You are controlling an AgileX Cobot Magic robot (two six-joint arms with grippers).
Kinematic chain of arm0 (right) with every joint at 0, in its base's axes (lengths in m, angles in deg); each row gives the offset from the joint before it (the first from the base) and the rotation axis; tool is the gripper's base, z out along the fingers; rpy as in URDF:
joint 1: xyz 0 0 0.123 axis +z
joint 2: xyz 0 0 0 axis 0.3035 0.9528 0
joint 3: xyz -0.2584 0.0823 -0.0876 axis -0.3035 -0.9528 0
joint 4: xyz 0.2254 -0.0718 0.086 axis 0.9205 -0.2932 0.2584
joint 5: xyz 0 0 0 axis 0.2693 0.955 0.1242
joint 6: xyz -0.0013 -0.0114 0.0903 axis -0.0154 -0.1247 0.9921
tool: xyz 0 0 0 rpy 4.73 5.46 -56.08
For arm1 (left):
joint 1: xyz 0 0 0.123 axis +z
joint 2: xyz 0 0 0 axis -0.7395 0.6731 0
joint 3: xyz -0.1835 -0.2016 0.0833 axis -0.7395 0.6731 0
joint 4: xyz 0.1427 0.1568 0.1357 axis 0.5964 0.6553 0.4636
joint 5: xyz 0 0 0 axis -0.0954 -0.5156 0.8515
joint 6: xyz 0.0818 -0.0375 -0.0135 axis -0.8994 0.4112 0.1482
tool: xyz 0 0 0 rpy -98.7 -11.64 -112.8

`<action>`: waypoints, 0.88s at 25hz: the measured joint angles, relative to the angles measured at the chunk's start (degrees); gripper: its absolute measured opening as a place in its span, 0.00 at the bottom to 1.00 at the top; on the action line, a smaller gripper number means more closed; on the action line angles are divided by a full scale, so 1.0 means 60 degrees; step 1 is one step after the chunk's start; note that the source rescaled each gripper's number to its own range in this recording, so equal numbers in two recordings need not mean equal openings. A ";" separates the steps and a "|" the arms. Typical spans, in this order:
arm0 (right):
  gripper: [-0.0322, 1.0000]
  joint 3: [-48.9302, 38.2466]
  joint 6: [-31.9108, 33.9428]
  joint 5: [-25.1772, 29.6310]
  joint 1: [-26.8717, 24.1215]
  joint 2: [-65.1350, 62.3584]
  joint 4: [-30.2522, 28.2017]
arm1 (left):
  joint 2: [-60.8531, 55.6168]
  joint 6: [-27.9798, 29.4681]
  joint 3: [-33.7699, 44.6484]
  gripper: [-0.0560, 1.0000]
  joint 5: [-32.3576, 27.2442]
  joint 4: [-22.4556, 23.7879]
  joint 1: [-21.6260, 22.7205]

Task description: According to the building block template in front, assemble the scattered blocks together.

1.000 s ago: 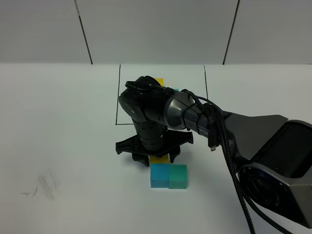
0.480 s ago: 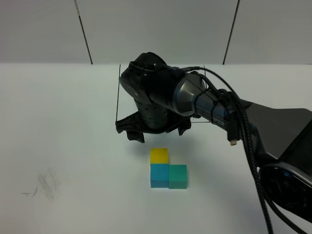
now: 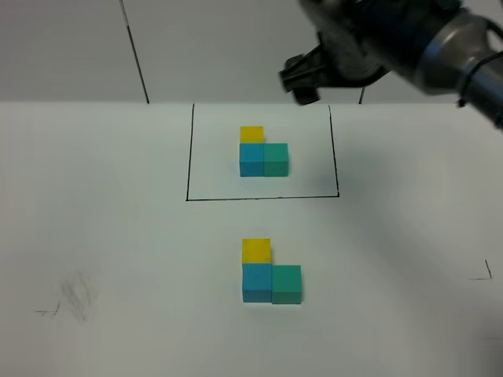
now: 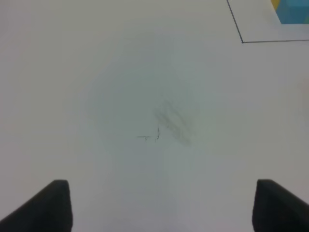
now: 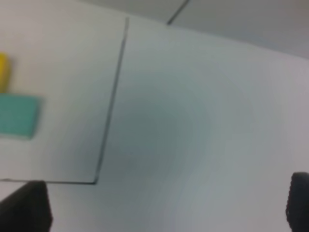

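A: Claw first; your right gripper (image 3: 308,78) is now high at the back of the table, above the far edge of the drawn rectangle; one second ago it stood low over the yellow cube (image 3: 256,250). In its wrist view both fingertips (image 5: 24,205) sit at the far corners with nothing between them, so it is wide open and holds nothing.

B: And what does it mean for your task?

A: I judge the last cube is placed; the scattered blocks (image 3: 271,273) form an L, yellow behind blue, teal-green touching the blue on its right, same as the building block template (image 3: 262,151).

B: Where are they from the claw?

A: Well apart; the template lies nearer the claw, the assembled group nearer you. Your left gripper (image 4: 161,205) is also open and empty, over bare table (image 4: 120,96).
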 joint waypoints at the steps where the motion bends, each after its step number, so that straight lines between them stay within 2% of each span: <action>1: 1.00 0.0000 -0.0392 0.0009 -0.0354 -0.0192 0.0000 | 0.0000 0.0000 0.0000 0.78 0.0000 0.0000 0.0000; 4: 1.00 0.0000 -0.1839 0.0016 -0.1727 -0.0699 0.0167 | 0.0000 0.0000 0.0000 0.78 0.0000 0.0000 0.0000; 7: 1.00 0.0000 -0.3559 0.0034 -0.3279 -0.1231 0.0922 | 0.0000 0.0000 0.0000 0.78 0.0000 0.0000 0.0000; 14: 1.00 -0.0164 -0.7714 0.0062 -0.6396 -0.2595 0.4285 | 0.0000 0.0000 0.0000 0.78 0.0000 0.0000 0.0000; 17: 1.00 -0.0878 -0.8671 0.0062 -0.7203 -0.3504 0.5206 | 0.0000 0.0000 0.0000 0.78 0.0000 0.0000 0.0000; 22: 0.94 -0.2380 -0.8992 0.0082 -0.7599 -0.5455 0.5451 | 0.0000 0.0000 0.0000 0.78 0.0000 0.0000 0.0000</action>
